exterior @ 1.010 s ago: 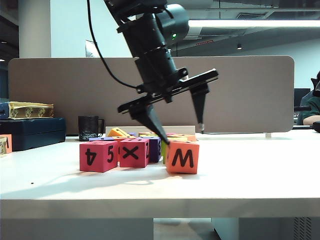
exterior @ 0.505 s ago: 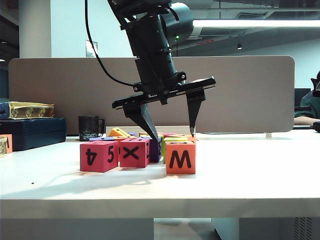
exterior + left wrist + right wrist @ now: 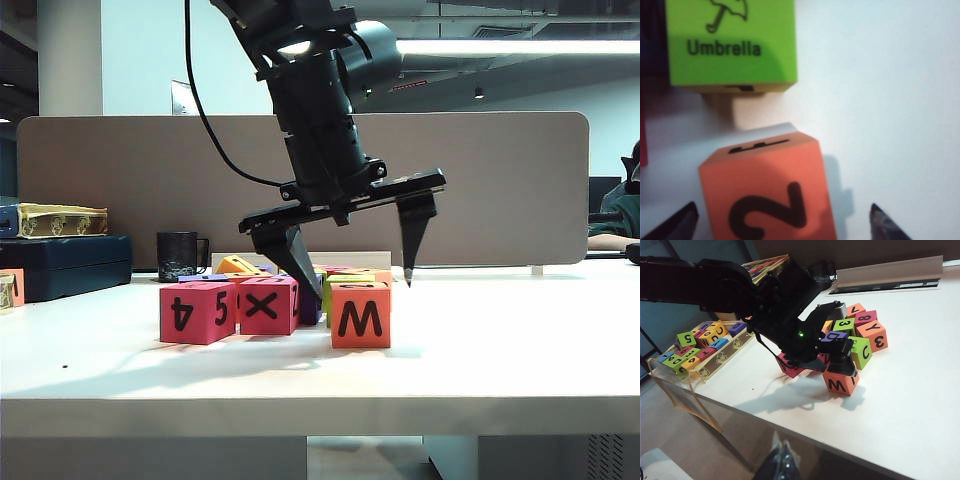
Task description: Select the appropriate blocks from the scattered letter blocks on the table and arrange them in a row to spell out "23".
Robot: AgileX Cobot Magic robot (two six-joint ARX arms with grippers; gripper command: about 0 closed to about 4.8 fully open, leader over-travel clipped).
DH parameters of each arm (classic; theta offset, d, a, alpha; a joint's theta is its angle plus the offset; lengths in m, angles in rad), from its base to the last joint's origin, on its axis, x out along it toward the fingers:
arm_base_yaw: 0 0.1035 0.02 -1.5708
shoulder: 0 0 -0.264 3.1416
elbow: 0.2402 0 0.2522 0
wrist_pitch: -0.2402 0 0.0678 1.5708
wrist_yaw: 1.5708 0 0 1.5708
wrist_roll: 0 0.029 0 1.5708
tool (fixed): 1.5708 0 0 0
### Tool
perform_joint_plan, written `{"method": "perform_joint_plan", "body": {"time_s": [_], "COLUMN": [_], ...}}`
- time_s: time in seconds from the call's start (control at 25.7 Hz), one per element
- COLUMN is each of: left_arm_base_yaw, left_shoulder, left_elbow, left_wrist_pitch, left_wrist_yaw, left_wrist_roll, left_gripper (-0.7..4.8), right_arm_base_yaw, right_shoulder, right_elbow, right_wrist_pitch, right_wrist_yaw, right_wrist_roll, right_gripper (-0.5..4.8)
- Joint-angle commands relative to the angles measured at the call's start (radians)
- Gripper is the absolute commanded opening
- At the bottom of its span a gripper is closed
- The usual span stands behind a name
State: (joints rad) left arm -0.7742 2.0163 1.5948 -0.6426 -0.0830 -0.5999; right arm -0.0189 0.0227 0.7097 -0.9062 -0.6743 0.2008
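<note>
The left gripper [image 3: 350, 272] is seen with its jaws spread wide and nothing held between them, the tips hanging just above the table [image 3: 500, 350]. Directly below and between the jaws sits the orange block [image 3: 767, 192], its upper face showing a bold black "2" in the left wrist view and its front face an "M" or "W" in the exterior view. It is judged that this block is set at the front as the first character, clear of the fingertips [image 3: 885, 225], which stand to either side of it. Just beyond the jaws a lime-green block [image 3: 730, 42] is found, printed with an umbrella and the word "Umbrella". Farther still, among the scattered cluster, another orange cube bearing a "3" [image 3: 875, 336] is seen, not yet brought into the row; that step is judged to remain. The blocks appear matte, sharp-edged cubes; the tabletop is smooth and white. The right gripper [image 3: 782, 465] is held far back off the table edge; its jaws are shut on nothing.
</note>
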Motion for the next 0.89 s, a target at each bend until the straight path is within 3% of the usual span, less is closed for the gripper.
{"method": "perform_joint_plan", "body": {"time_s": [0.04, 0.43, 0.58, 0.66, 0.89], "left_arm_base_yaw": [0.001, 0.001, 0.002, 0.002, 0.002], "left_shoulder": [0.004, 0.021, 0.024, 0.027, 0.024], "left_elbow": [0.002, 0.002, 0.002, 0.002, 0.003], "left_wrist_pitch": [0.011, 0.010, 0.010, 0.008, -0.010], "left_wrist_yaw": [-0.010, -0.011, -0.010, -0.010, -0.008], "left_wrist_roll": [0.001, 0.040, 0.076, 0.081, 0.299], "left_gripper": [4.43, 4.24, 3.19, 3.08, 3.07], "right_arm_base_yaw": [0.001, 0.000, 0.000, 0.000, 0.000], "right_shoulder": [-0.002, -0.002, -0.002, -0.002, -0.002], "right_elbow": [0.003, 0.003, 0.003, 0.003, 0.003], "right_wrist_pitch": [0.013, 0.013, 0.012, 0.013, 0.013], "right_wrist_yaw": [0.000, 0.000, 0.000, 0.000, 0.000], "right_wrist_roll": [0.000, 0.000, 0.000, 0.000, 0.000], "right_gripper": [-0.01, -0.01, -0.01, -0.01, -0.01]}}
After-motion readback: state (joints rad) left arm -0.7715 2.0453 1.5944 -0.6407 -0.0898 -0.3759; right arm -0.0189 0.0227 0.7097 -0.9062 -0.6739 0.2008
